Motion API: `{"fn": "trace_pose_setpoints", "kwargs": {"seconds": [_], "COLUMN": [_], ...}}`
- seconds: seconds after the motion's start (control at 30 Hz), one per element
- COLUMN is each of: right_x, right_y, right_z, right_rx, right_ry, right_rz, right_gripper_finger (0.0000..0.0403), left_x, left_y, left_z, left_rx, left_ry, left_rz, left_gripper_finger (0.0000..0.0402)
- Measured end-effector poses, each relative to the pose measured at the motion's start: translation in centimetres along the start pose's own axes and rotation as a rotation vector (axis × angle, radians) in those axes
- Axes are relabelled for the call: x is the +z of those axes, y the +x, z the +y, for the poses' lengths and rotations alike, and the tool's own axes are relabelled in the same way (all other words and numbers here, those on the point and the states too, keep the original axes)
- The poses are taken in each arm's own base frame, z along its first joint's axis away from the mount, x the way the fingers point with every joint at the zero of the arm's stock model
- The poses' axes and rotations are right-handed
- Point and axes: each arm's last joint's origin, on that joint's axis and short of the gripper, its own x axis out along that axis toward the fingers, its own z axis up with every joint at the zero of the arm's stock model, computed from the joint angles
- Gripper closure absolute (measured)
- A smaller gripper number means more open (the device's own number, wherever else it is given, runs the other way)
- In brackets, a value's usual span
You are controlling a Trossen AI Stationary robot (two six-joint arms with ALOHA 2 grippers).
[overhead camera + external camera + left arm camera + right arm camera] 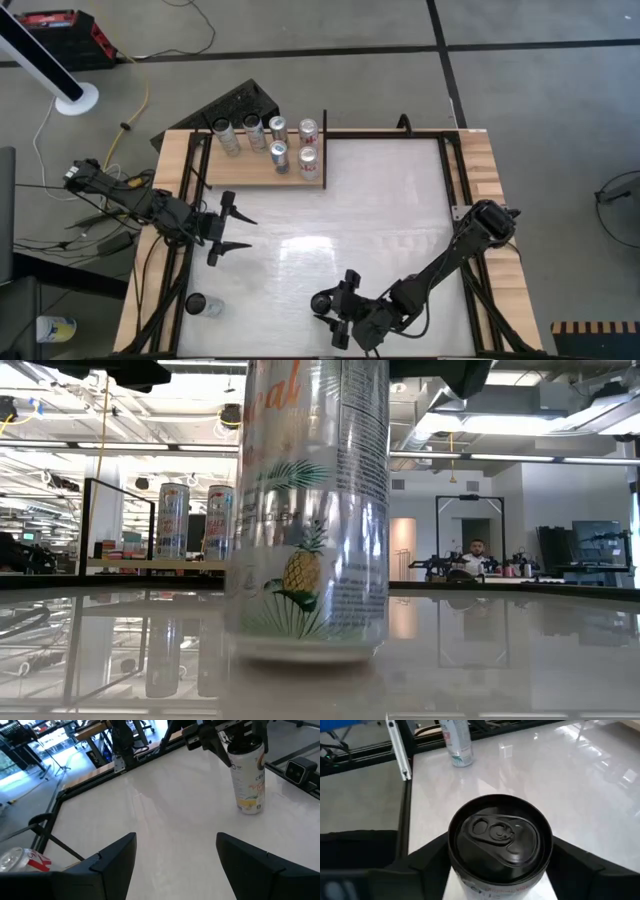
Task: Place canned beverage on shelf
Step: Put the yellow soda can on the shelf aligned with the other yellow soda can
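My right gripper (335, 308) is near the table's near edge, shut on a tall can with a black top (500, 835) and a pineapple print (310, 510). The can is held upright just above the white tabletop. It also shows in the left wrist view (247, 775). My left gripper (230, 228) is open and empty at the table's left, its fingers (115, 860) apart over bare tabletop. The pale wooden shelf (250, 172) lies at the far left with several cans (280, 155) standing on it. My right gripper pinches the can's upper wall just below the rim (455, 855) between its two fingers, one on each of two opposite sides. The fingers come from the table's right, slanting down. The can is upright with its base (305, 650) just off the tabletop.
A loose can (200, 305) stands at the table's near left corner, also in the right wrist view (457, 742). Black frame rails (452, 170) run along the table's sides. A person (478, 552) sits in the room behind. White tabletop (380, 210) lies between can and shelf.
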Motion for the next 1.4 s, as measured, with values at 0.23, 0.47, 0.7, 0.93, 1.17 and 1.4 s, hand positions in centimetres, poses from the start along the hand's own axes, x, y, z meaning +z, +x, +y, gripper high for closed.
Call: {"fn": "trace_pose_setpoints", "kwargs": {"seconds": [0.23, 0.47, 0.7, 0.93, 1.17, 1.4], "right_x": [3.4, 10.1, 16.1, 16.4, 17.7, 18.7], "right_y": [-0.3, 1.2, 4.9, 9.0, 9.8, 9.1], "right_z": [-1.9, -8.3, -20.3, -27.1, -26.1, -25.2], "right_rx": [0.014, 0.143, 0.4, 0.571, 0.647, 0.654], "right_ry": [-0.089, -0.25, -0.343, -0.366, -0.506, -0.576], "right_rz": [-0.023, -0.019, -0.102, -0.155, -0.201, -0.224], "right_gripper_finger": [0.0128, 0.0128, 0.0128, 0.0128, 0.0128, 0.0128], "left_x": [0.1, 0.0, -0.4, -1.1, -3.2, -4.3], "left_y": [-0.2, -0.6, -1.3, -1.8, -0.3, 0.6], "left_z": [0.1, 0.3, 1.1, 2.2, 2.6, 3.2], "left_rx": [0.019, 0.013, 0.067, 0.215, 0.198, 0.034], "left_ry": [0.007, 0.058, -0.044, -0.205, -0.395, -0.432], "left_rz": [-0.012, -0.01, 0.008, 0.053, -0.016, -0.159], "left_gripper_finger": [0.0142, 0.0142, 0.0142, 0.0142, 0.0142, 0.0136]}}
